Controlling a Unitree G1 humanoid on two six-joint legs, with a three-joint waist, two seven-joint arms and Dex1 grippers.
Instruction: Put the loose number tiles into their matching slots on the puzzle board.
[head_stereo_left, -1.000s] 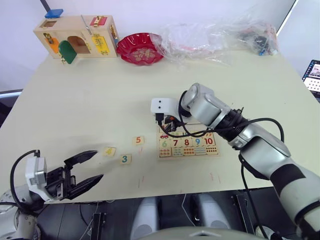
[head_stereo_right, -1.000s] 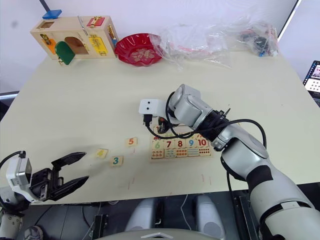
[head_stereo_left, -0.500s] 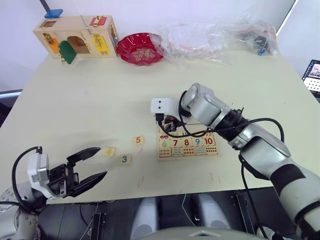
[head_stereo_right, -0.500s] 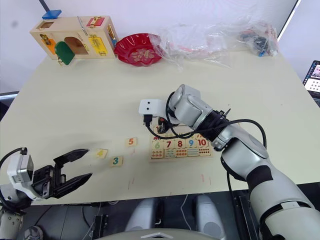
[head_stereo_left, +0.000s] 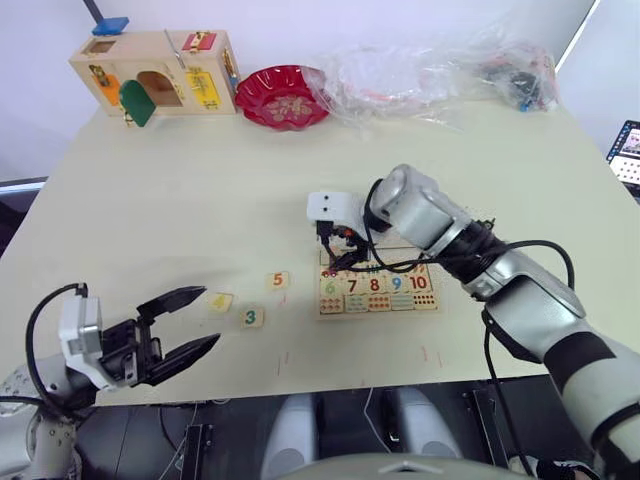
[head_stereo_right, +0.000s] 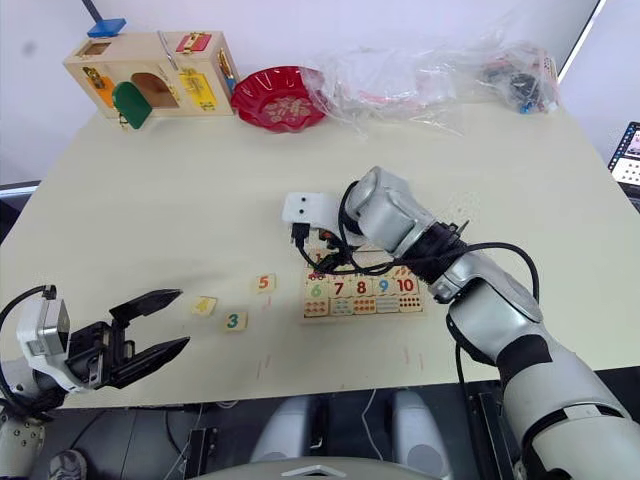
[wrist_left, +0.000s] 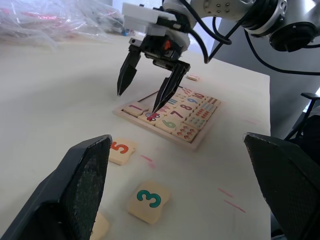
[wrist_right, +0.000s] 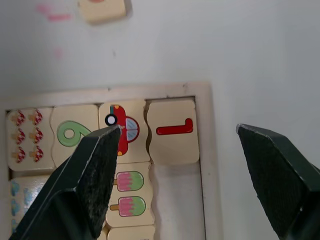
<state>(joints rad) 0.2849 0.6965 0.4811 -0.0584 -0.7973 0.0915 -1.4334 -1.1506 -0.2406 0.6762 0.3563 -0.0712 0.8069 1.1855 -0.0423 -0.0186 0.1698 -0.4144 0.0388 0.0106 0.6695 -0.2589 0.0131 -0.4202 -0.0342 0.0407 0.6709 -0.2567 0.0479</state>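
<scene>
Both sets of jaws are spread wide and holding nothing. The left gripper (head_stereo_left: 185, 322) hangs over the near left part of the table (head_stereo_left: 180, 200) at about 8 o'clock, fingers aimed at the loose tiles. Right of it sit tile 4 (head_stereo_left: 219, 301), tile 3 (head_stereo_left: 252, 318) and tile 5 (head_stereo_left: 278, 282), all apart from each other and left of the puzzle board (head_stereo_left: 378, 290). The right gripper (wrist_left: 150, 80) hovers over the board's corner, one finger (wrist_left: 168, 90) just above it. In the right wrist view tile 1 (wrist_right: 173, 131) sits in its slot, slightly crooked, and the slot beside it (wrist_right: 179, 195) is bare.
</scene>
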